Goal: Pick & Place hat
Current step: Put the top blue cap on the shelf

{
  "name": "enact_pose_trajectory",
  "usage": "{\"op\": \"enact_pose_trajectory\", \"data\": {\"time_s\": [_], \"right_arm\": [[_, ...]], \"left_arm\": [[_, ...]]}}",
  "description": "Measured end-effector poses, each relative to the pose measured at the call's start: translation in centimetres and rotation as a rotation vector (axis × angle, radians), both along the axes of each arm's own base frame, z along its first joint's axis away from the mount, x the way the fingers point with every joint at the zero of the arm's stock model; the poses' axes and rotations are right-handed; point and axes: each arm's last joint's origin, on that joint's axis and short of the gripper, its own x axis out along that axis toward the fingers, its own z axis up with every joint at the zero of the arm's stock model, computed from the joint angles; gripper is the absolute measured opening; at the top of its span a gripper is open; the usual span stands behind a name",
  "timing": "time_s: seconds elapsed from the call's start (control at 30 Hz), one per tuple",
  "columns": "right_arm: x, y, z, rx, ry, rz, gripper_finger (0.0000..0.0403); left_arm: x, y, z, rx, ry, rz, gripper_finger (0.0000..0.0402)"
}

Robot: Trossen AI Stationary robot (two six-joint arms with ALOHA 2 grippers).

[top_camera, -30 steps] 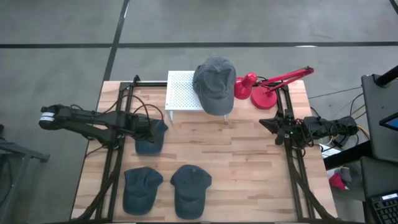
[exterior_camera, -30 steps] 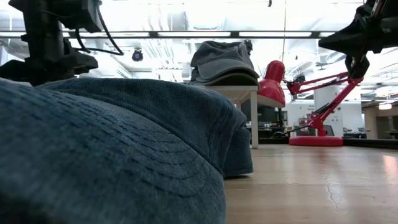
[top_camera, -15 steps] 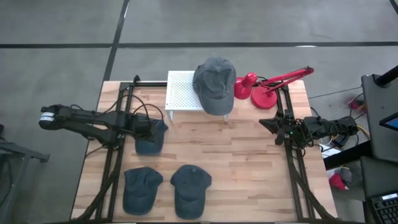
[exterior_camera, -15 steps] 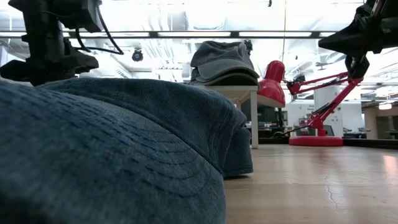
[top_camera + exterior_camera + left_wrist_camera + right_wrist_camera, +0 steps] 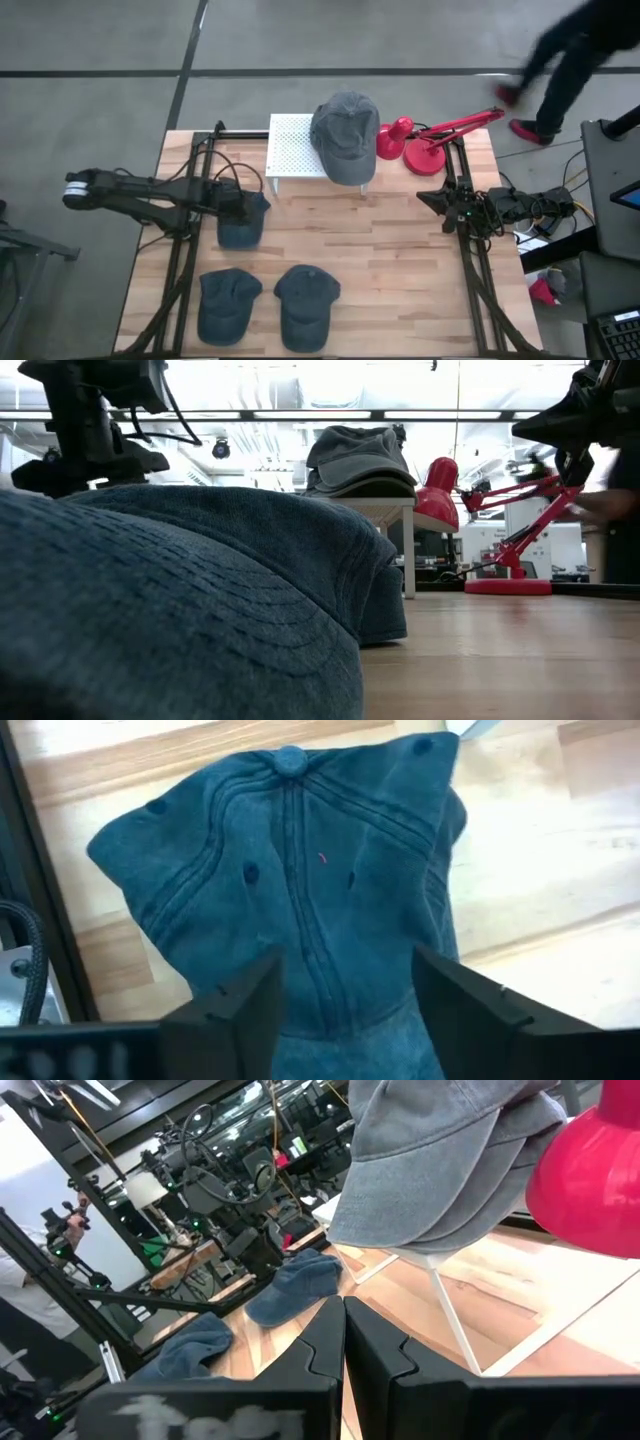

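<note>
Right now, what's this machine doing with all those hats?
The left gripper hangs open over a blue hat lying on the table, fingers either side of its crown, not yet closed. A grey hat sits on the white stand. The right gripper waits shut at the table's right side.

We see a blurred person (image 5: 575, 45) beyond the right gripper (image 5: 425, 196); a blue cap (image 5: 180, 620) fills the low view.

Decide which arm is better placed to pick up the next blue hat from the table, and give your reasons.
Left. Its hand hangs open right over the blue hat at the table's left side, fingers either side of the crown. The right hand is shut and waits at the far right edge.
</note>
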Motion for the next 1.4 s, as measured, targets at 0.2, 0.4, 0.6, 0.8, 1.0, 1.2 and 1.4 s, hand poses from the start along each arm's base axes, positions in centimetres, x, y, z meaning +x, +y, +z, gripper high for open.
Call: {"op": "enact_pose_trajectory", "data": {"time_s": [0.2, 0.4, 0.6, 0.8, 1.0, 1.2, 1.4], "right_arm": [[0.0, 0.0, 0.0, 0.0, 0.0, 0.0, 0.0008], [0.0, 0.0, 0.0, 0.003, -0.001, 0.0, 0.0008], [0.0, 0.0, 0.0, 0.003, -0.001, -0.001, 0.0008], [0.0, 0.0, 0.0, 0.003, -0.001, -0.001, 0.0008], [0.0, 0.0, 0.0, 0.003, -0.001, -0.001, 0.0008], [0.0, 0.0, 0.0, 0.002, 0.0, -0.002, 0.0008], [0.0, 0.0, 0.0, 0.0, 0.001, -0.003, 0.0008]], "left_arm": [[0.4, 0.5, -0.7, 0.003, 0.055, 0.009, 0.0256], [1.2, 1.2, -2.0, -0.003, 0.15, 0.042, 0.0276], [2.3, 1.7, -4.0, -0.02, 0.244, 0.056, 0.0276], [3.1, 1.7, -7.0, -0.082, 0.224, 0.051, 0.0275], [2.7, 1.6, -8.9, -0.12, 0.248, 0.036, 0.0263], [2.3, 1.6, -8.9, -0.121, 0.236, 0.076, 0.019], [2.2, 1.6, -8.5, -0.1, 0.217, 0.09, 0.0094]]}}
